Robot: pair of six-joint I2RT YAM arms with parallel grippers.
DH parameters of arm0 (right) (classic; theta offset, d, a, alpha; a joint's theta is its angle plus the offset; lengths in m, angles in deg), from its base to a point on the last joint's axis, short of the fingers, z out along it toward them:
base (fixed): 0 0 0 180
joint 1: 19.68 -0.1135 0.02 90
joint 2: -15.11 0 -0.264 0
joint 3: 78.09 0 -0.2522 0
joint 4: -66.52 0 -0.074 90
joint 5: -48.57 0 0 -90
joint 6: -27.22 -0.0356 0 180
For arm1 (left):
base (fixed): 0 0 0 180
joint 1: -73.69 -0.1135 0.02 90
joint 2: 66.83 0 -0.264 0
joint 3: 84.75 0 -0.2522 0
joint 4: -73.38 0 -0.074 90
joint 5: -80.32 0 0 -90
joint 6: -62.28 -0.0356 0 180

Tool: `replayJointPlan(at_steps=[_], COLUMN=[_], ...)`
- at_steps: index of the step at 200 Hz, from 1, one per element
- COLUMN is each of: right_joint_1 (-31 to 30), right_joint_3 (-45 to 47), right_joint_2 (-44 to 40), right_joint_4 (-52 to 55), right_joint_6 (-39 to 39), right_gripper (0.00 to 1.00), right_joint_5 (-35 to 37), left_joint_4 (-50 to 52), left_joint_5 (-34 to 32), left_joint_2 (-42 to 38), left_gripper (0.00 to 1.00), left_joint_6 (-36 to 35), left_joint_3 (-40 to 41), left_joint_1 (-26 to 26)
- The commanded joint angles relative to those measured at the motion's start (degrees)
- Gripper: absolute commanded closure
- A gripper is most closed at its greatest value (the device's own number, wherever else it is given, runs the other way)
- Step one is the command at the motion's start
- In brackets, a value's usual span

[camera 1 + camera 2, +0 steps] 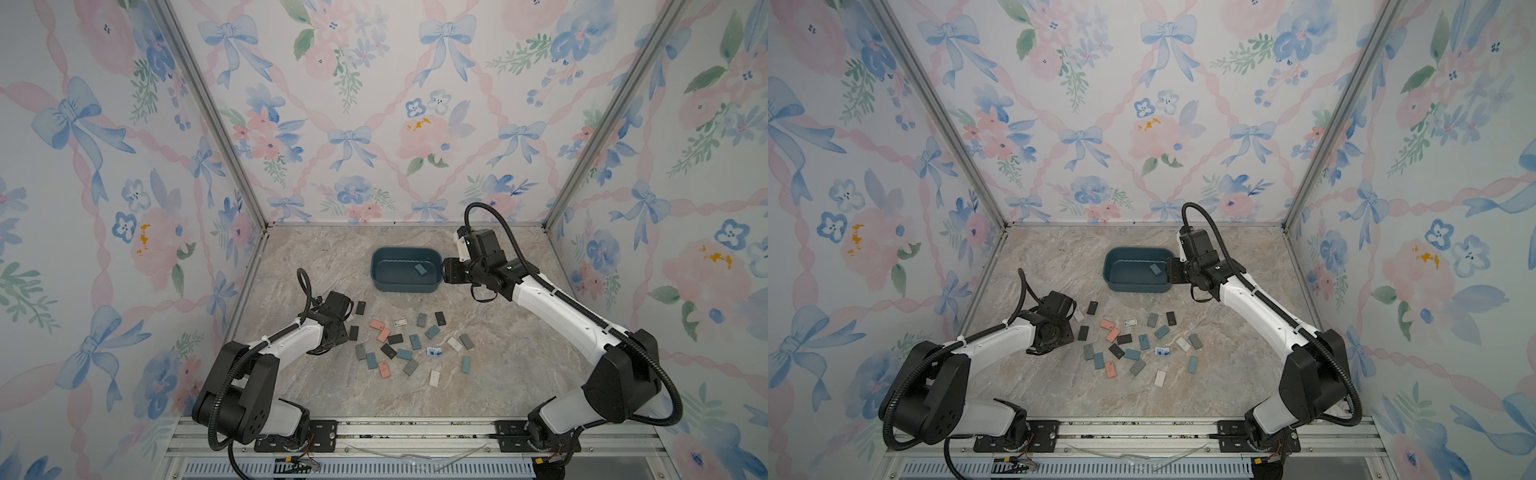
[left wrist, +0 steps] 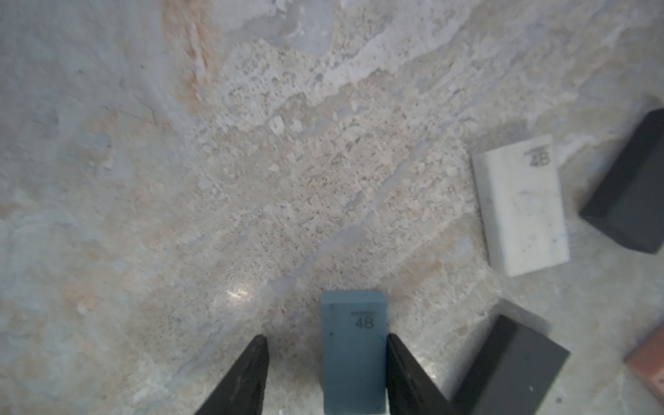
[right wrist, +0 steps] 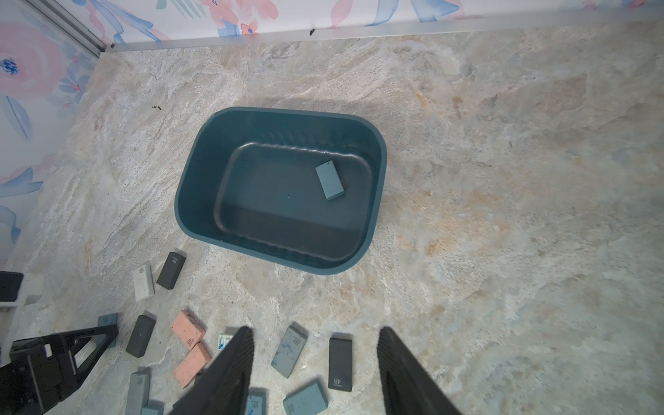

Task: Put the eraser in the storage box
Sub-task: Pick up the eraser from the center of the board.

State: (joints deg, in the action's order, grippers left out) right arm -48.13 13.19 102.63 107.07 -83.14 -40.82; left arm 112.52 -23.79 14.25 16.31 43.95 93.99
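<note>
Pickup: I am straddling the blue eraser (image 2: 354, 352), well apart from the storage box (image 1: 399, 286), left tool (image 2: 326, 337) spread, pinch due.

The counter (image 1: 316, 270) is a marble-look slab, veined grey and beige with rusty patches. Three walls enclose it: the back wall (image 1: 374, 124), the left wall (image 1: 83, 208) and the right wall (image 1: 685, 208), all papered in a watercolour print of blue bows, pink ribbons and flowers. A left aluminium post (image 1: 213, 116) and a right aluminium post (image 1: 611, 116) stand in the back corners. A metal trim (image 3: 359, 34) runs along the foot of the back wall, and a dark speck (image 3: 157, 107) lies on the counter near one corner. Along the near edge runs an aluminium rail (image 1: 415, 430), with a slotted grille (image 1: 374, 469) below it. On the rail lies something thin and clear (image 1: 415, 454), perhaps a plastic strip.
</note>
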Motion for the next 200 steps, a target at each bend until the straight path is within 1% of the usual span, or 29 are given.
replayJointPlan(at_steps=[1, 31, 54, 80, 148, 200], right_joint_1=[0.61, 0.81, 1.01, 1.02, 1.38, 1.90], right_joint_3=[0.78, 1.21, 1.33, 1.50, 1.92, 2.54], right_joint_2=[-1.82, -2.27, -2.49, -2.62, -3.33, -4.01], right_joint_4=[-0.40, -0.41, -0.57, -0.54, -0.45, -0.68], right_joint_6=[-0.68, -0.82, -0.85, -0.92, -1.06, -1.28], right_gripper=[0.42, 0.42, 0.42, 0.43, 0.43, 0.43], right_joint_5=[-0.25, 0.01, 0.02, 0.06, -0.03, -0.25], left_joint_4=[0.61, 0.35, 0.12, 0.10, 0.25, 0.45], left_joint_5=[2.80, 3.51, 3.63, 3.85, 5.18, 6.99], left_joint_2=[2.66, 3.03, 2.70, 2.75, 0.49, -2.09], left_gripper=[0.54, 0.63, 0.72, 0.77, 0.79, 0.79], left_joint_6=[-0.70, -0.69, -0.53, -0.60, -1.04, -2.27], left_joint_3=[0.10, 0.23, 0.45, 0.41, -0.59, -3.99], left_joint_1=[0.28, 0.37, 0.47, 0.45, 0.80, 1.50])
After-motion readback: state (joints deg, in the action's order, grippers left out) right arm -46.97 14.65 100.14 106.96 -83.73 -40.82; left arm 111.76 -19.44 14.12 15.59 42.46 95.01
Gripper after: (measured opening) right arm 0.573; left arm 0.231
